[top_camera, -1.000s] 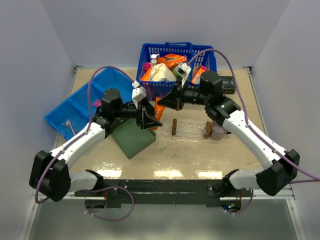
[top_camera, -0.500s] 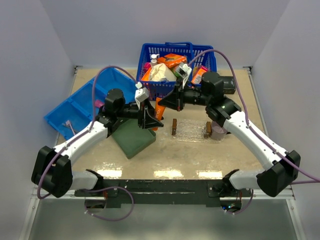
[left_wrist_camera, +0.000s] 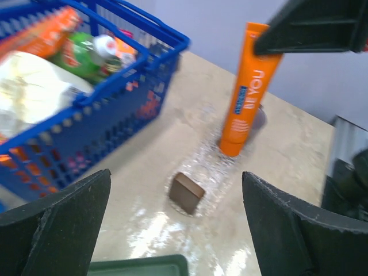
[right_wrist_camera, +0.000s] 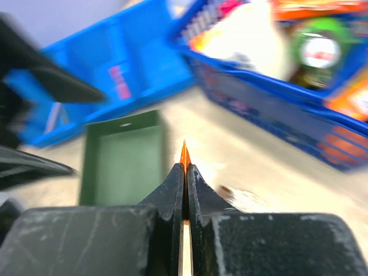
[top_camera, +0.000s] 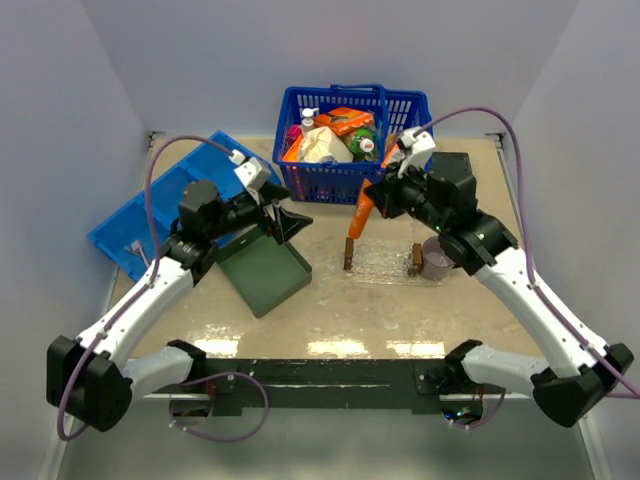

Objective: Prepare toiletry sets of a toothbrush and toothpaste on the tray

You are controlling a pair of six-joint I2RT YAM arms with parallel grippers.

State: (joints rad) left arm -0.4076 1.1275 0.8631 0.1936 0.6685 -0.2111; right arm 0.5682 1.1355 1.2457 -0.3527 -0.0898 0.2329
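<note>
One tube in hand: the right gripper is clamped on the crimped end of the orange toothpaste, which hangs cap-down below its jaws over the clear tray — contact unclear. Left gripper, jaws apart, holds nothing. No set is laid yet — judged an early stage.

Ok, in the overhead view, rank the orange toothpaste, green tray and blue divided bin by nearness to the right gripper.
1. Orange toothpaste, clamped in the right gripper.
2. Green tray, to its left.
3. Blue divided bin, far left.

basket behind tray, mug rt
</note>
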